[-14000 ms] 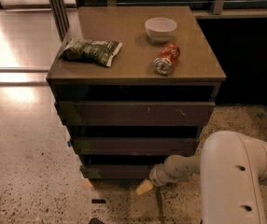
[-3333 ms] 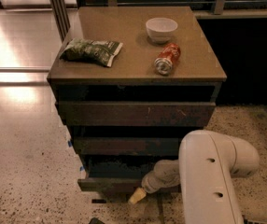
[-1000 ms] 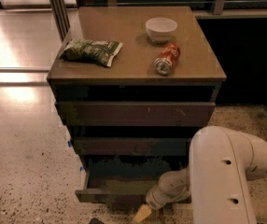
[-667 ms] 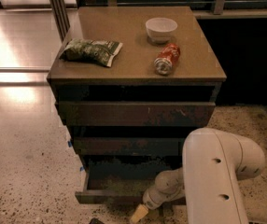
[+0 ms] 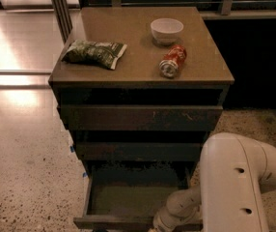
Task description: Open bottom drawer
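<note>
Relative to the frame shortly before, the bottom drawer (image 5: 128, 199) has been drawn further out of the cabinet, and the pincer (image 5: 155, 226) has been carried lower with it. The drawer is seen open beneath the middle drawer front (image 5: 138, 151), its dull grey-brown floor exposed. The pincer is located at the right part of the drawer's front edge, at the bottom border of the view; whether it is wide or narrow cannot be told. On the worktop (image 5: 138, 37), a white bowl (image 5: 167, 30), a red can (image 5: 172, 61) and a green bag (image 5: 94, 53) are seen, well apart from the pincer.
</note>
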`<state>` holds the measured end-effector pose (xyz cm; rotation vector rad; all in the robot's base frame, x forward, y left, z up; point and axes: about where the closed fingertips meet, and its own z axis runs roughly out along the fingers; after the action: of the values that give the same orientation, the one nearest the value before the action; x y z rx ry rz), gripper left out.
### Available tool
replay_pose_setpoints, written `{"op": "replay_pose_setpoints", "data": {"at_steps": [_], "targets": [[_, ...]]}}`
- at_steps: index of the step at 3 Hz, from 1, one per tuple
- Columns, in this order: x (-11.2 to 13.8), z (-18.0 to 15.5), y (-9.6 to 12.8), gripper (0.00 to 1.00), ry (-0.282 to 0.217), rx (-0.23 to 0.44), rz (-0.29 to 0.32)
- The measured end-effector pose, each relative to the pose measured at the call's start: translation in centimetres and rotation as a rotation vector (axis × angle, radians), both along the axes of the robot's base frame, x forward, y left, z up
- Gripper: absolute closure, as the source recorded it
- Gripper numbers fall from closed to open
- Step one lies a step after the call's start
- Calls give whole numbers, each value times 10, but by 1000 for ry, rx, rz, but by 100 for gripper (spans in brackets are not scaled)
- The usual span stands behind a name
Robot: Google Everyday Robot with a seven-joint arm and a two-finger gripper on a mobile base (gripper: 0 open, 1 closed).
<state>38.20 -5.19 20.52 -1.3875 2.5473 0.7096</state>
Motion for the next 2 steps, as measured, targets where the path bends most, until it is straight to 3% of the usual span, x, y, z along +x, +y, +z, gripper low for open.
{"op": "replay_pose_setpoints", "data": {"at_steps": [1, 2], "targets": [[0, 0, 0, 0, 0, 0, 0], [-37, -2, -9, 0, 62, 17, -28]]}}
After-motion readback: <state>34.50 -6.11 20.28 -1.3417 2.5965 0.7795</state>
